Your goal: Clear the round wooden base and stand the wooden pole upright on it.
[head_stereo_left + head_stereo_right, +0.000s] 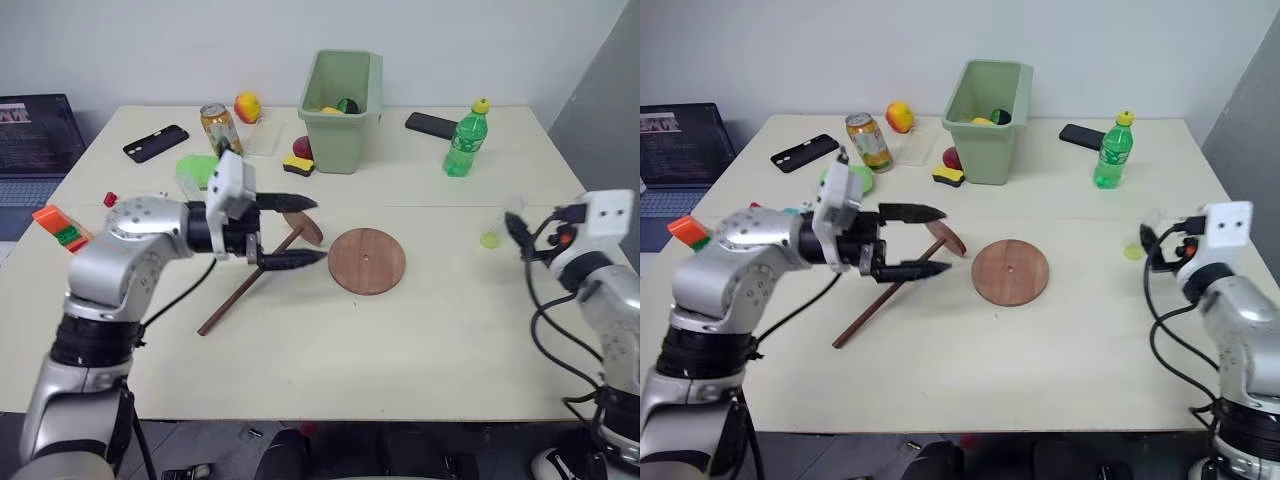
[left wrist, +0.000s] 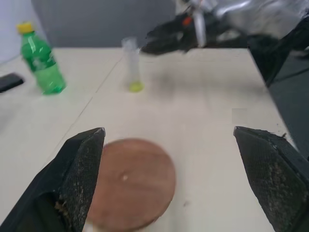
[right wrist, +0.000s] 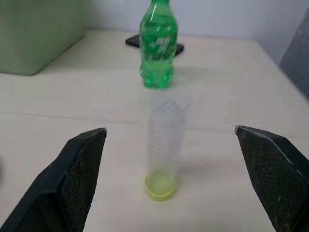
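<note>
I've got the round wooden base [image 1: 367, 261] flat on the table approx mid-scene, a bit right of centre: thin reddish-brown disc w/ a small hole at its centre, top bare, nothing on it. The wooden pole [image 1: 240, 292] lies down, not upright, just left of the base and apart from it. It's a long thin dark-brown rod running diagonally, near end pointing left toward me, far end carrying a small reddish-brown disc tilted on edge, close to the base's left rim.
</note>
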